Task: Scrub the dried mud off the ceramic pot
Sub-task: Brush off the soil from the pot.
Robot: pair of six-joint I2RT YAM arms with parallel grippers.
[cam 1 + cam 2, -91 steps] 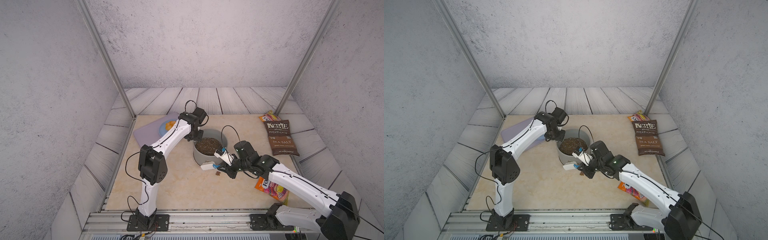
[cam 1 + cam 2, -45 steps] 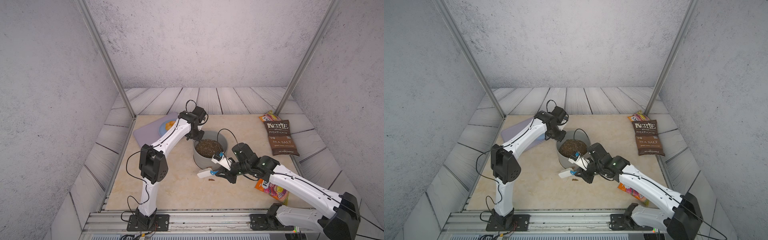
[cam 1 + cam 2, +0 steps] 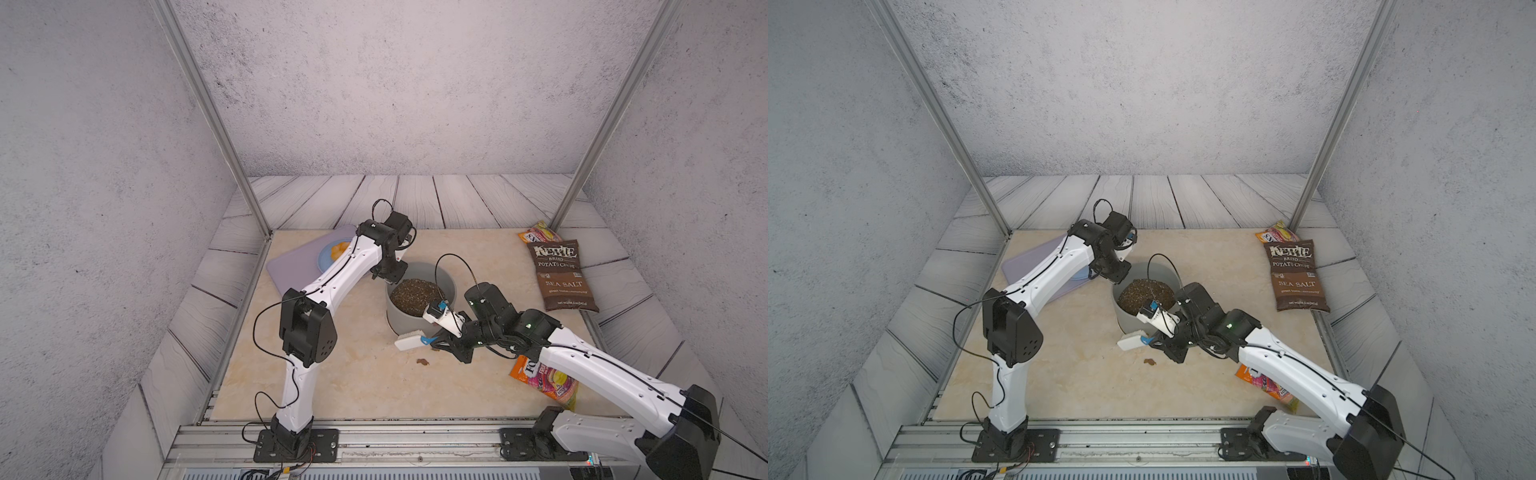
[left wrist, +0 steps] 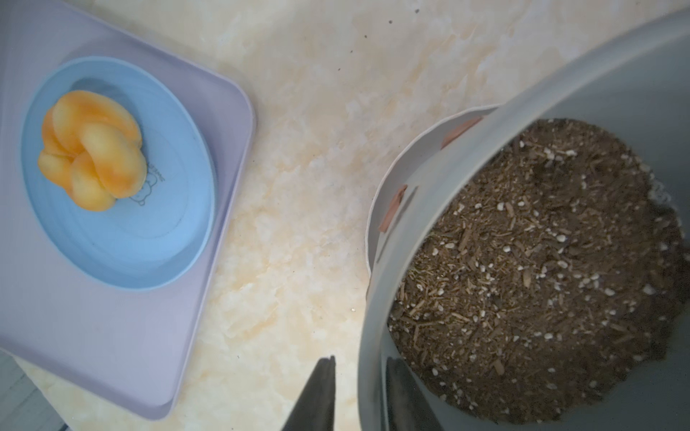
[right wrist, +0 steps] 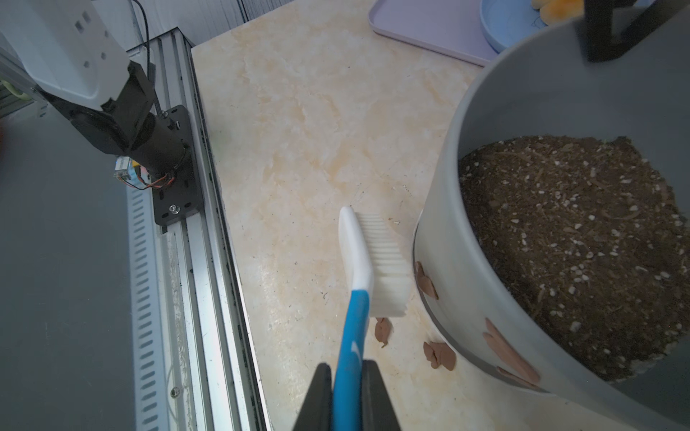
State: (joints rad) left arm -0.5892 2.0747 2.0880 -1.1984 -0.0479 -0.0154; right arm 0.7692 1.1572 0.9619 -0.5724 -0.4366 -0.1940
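Bench (image 3: 353,386) layout, ceramic pot (image 3: 395,318) central.
Soil (image 3: 415,293) lies in the pot. Tray (image 4: 93,336) lies behind-left of the pot; plate (image 4: 149,242) on the tray, food (image 4: 93,149) on the plate. Left gripper (image 4: 360,359) straddles the pot's rear-left rim, one of its fingers (image 4: 317,395) outside, one inside. Brush (image 5: 373,261), in the right gripper (image 5: 345,367), is just before the pot's front wall, bristles toward it. Dried mud (image 5: 425,281) sits low on that wall; more lies on the bench in front. Far right: chip bag (image 3: 561,274), smaller bag (image 3: 540,233) behind it. Snack packet (image 3: 536,382) front-right.
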